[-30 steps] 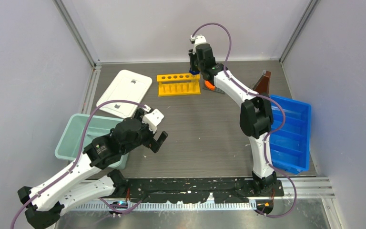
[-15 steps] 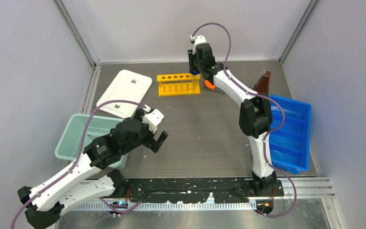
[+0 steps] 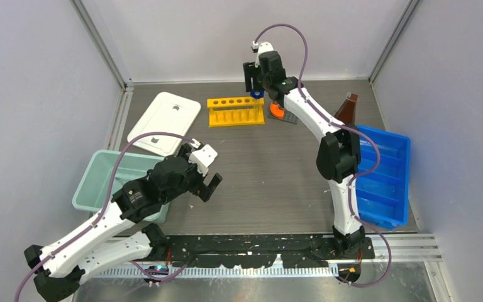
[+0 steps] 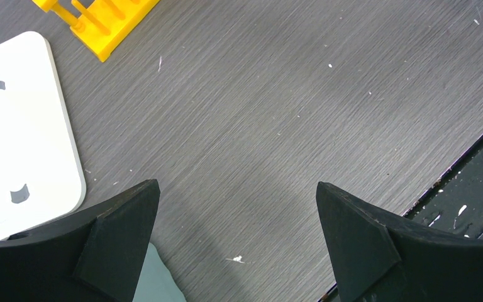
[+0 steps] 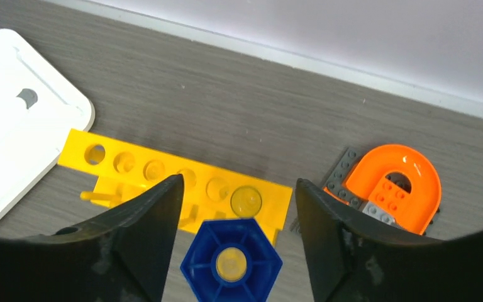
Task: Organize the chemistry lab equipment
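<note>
The right end effector (image 5: 239,182) hung over the right end of the rack (image 5: 139,165), at the far side of the worktop (image 4: 289,94). Its jaws stood parted with a gap on each side of the blue piece (image 5: 231,261), so it gripped nothing. The blue piece sat directly below, above the rack's last hole, as the foot of an upturned clear tube standing in it. It rested in the rack, not on the worktop. That spot suggested it was being grouped with the rack. The left end effector (image 4: 236,184) was wide open and empty over bare worktop, probably kept clear of the right arm.
</note>
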Available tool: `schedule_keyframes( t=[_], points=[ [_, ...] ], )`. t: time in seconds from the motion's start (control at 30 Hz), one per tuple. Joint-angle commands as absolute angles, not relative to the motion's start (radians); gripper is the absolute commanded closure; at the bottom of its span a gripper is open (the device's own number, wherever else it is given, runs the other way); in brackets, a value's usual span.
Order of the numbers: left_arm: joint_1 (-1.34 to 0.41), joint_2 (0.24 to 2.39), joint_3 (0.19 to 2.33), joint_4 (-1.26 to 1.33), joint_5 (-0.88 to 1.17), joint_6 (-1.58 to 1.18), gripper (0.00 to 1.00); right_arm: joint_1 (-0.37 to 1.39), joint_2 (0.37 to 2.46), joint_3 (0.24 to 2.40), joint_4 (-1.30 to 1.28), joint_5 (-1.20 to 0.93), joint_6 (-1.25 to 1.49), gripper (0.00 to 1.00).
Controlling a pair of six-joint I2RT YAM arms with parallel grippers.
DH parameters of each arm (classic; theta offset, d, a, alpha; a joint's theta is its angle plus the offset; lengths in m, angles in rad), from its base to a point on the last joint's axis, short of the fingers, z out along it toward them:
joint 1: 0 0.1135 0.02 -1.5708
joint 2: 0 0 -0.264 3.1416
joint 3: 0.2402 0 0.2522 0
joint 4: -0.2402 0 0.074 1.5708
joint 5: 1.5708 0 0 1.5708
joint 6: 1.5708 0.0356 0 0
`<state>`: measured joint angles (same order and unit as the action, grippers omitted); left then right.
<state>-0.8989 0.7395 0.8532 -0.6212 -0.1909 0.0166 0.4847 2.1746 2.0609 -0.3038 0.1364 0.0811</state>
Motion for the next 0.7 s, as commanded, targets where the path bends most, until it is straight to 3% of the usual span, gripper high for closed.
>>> schedule_keyframes(
  t=[0.0,0.07,0.2,0.5,0.67],
  points=[
    [-0.897,0.742,0.853,-0.584,-0.222,0.033,0.00,0.485,2.017,2.112,-0.408,0.130,0.134,0.21],
    [-0.897,0.741,0.855,-0.588,-0.258,0.028,0.00,0.485,1.962,2.071,-0.454,0.130,0.179,0.10],
    [-0.897,0.735,0.860,-0.591,-0.334,0.036,0.00,0.487,1.790,1.838,-0.430,0.120,0.283,0.01],
    [-0.893,0.848,0.931,-0.630,-0.478,0.029,0.02,0.498,1.354,1.312,-0.316,0.072,0.407,0.01],
    [-0.785,0.994,1.031,-0.664,-0.476,0.001,0.07,0.500,1.173,1.069,-0.294,0.062,0.447,0.00]
  ],
)
